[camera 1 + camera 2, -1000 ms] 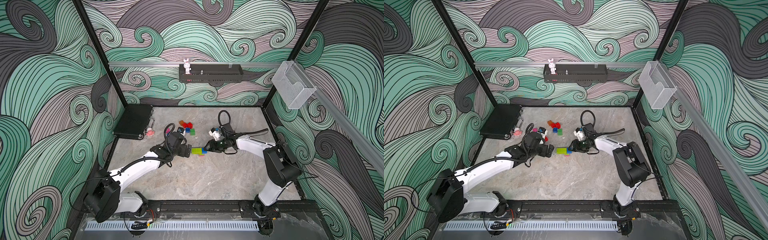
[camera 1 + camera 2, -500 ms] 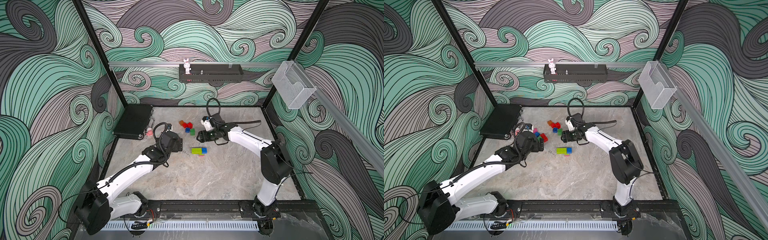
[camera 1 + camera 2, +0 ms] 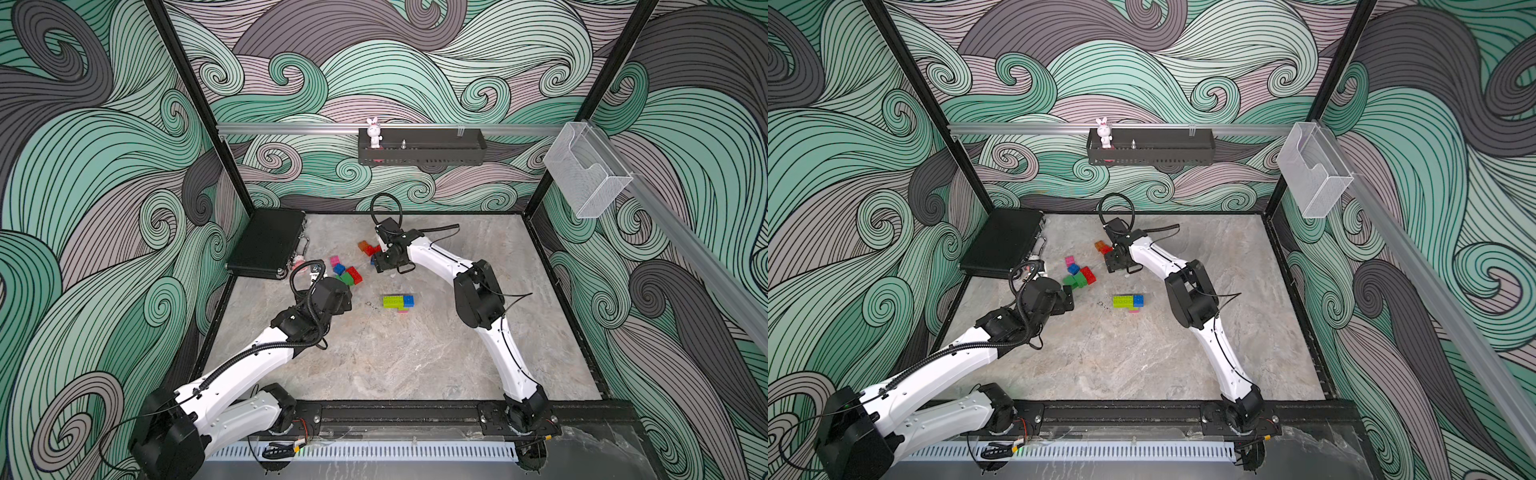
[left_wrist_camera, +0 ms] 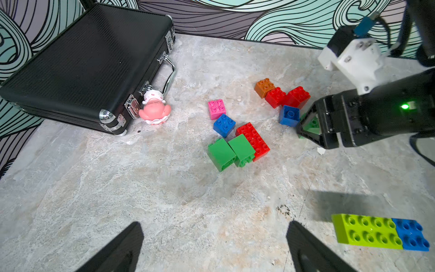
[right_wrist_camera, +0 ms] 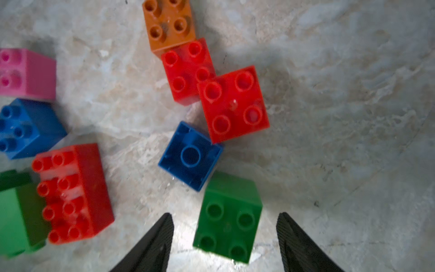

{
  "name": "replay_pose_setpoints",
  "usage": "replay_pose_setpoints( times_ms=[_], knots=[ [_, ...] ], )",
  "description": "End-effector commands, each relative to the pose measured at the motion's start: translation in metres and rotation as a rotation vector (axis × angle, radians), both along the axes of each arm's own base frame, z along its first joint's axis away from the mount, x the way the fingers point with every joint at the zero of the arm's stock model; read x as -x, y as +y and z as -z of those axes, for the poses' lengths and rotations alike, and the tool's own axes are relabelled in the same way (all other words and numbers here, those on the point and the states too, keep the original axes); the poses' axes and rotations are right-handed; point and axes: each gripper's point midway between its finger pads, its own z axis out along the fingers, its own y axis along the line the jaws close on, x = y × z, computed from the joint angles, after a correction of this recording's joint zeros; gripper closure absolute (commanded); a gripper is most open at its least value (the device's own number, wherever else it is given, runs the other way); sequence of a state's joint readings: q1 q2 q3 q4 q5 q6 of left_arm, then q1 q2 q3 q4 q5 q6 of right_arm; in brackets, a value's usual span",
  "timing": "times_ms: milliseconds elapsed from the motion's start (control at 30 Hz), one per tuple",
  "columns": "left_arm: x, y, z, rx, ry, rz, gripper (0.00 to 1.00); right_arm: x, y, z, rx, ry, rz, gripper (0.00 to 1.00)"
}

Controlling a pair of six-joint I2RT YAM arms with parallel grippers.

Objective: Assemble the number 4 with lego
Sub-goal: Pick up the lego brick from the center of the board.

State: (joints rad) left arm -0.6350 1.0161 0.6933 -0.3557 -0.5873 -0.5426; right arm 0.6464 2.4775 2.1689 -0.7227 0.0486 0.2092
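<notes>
Since a second ago the right gripper [image 3: 380,266] has left the lime-and-blue assembly [image 3: 398,301] for the loose bricks [image 3: 348,274] farther back. The left gripper [image 3: 344,298] has drawn back from the assembly toward its own side.

In both top views the assembly lies alone on the table [image 3: 1142,365], clear of both tools.

In the left wrist view the left gripper [image 4: 215,225] stands spread wide over bare table. The assembly is just beyond one fingertip, and the loose bricks lie farther off, near a black case [image 4: 82,58].

In the right wrist view the right gripper [image 5: 223,214] has its fingers spread either side of a dark green brick [image 5: 229,233], studs up, with a gap at each side. An upturned blue brick [image 5: 190,155] sits just beside it.
</notes>
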Motion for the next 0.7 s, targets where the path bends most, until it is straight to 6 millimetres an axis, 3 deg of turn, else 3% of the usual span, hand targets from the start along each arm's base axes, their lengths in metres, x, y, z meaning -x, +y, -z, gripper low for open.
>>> replay_pose_setpoints(
  times_ms=[0,233,400,500,667],
  knots=[
    [0.001,0.011,-0.004,-0.005,-0.019,-0.045,0.01,0.002,-0.008,-0.001,0.085,0.006,0.007,0.34],
    [-0.001,0.008,-0.002,-0.033,-0.008,-0.02,0.01,-0.003,0.001,-0.005,0.053,-0.001,-0.005,0.52],
    [-0.002,-0.011,0.001,-0.001,0.014,0.091,0.01,-0.003,0.001,-0.005,0.065,-0.009,-0.022,0.62],
    [-0.002,-0.019,0.004,0.016,0.034,0.124,0.01,-0.002,-0.002,-0.007,0.072,-0.011,-0.031,0.62],
    [-0.004,-0.025,0.011,0.001,0.091,0.14,0.01,0.005,0.002,-0.002,0.056,0.018,-0.052,0.55]
  ],
)
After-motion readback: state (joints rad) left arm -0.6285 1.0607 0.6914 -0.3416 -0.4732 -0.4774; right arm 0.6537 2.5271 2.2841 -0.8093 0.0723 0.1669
